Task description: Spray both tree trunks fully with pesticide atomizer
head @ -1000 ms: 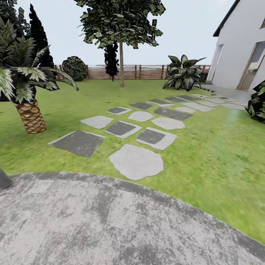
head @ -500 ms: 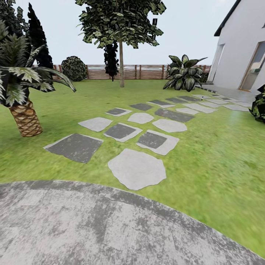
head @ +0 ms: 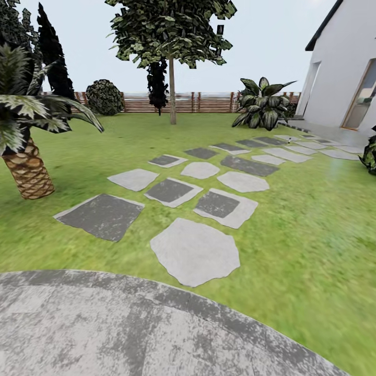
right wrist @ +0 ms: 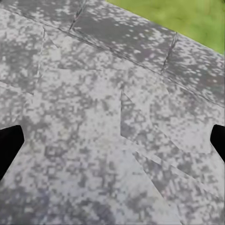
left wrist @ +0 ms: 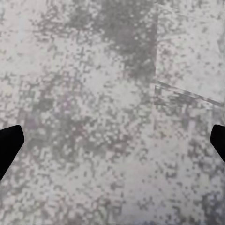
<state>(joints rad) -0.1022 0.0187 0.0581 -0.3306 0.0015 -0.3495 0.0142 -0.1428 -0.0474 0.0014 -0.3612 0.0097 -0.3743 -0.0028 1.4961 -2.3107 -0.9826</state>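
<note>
Progress is at the beginning: both grippers, left (left wrist: 112, 140) and right (right wrist: 112, 140), hang with fingers spread wide and empty above mottled grey paving (head: 130, 329); green lawn (head: 308, 219) lies ahead.

One palm (head: 26, 167), one thin-trunked tree (head: 172, 78), one broad-leaved bush (head: 262, 104), one round shrub (head: 104, 97), one house (head: 344, 68).

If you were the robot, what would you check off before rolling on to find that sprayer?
1. Sprayer in sight: not ok, none seen among these views.
2. Left gripper free: ok, fingers wide apart over grey paving.
3. Right gripper free: ok, fingers apart, nothing between.
4. Path ahead: ok, stepping stones cross the lawn unobstructed.
5. Thick-trunked trees located: cannot tell; a palm and a thin tree show.
</note>
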